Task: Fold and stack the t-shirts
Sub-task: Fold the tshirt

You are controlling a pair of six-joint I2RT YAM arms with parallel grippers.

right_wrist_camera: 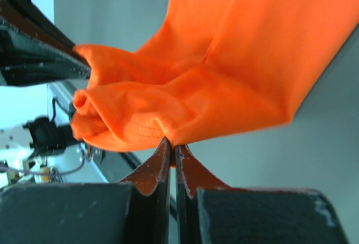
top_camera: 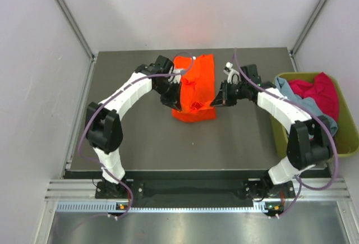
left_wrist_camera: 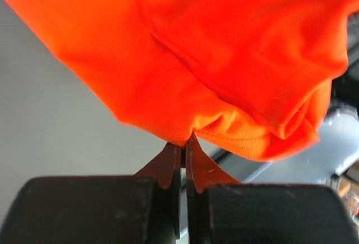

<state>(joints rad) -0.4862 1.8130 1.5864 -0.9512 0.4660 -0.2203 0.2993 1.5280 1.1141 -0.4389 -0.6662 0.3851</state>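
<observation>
The bright orange t-shirt [top_camera: 196, 87] lies partly folded at the table's far middle, its near end lifted. My left gripper [top_camera: 175, 102] is shut on its left near edge, which the left wrist view [left_wrist_camera: 185, 140] shows pinched between the fingertips. My right gripper [top_camera: 216, 99] is shut on its right near edge, the cloth [right_wrist_camera: 174, 143] bunched at the tips. A magenta-red t-shirt [top_camera: 321, 93] and a grey-blue t-shirt [top_camera: 289, 90] lie crumpled in the bin at the right.
The olive-green plastic bin [top_camera: 350, 137] stands at the table's right edge. The dark table top [top_camera: 185, 148] stretches bare in front of the shirt. Grey walls close in on both sides.
</observation>
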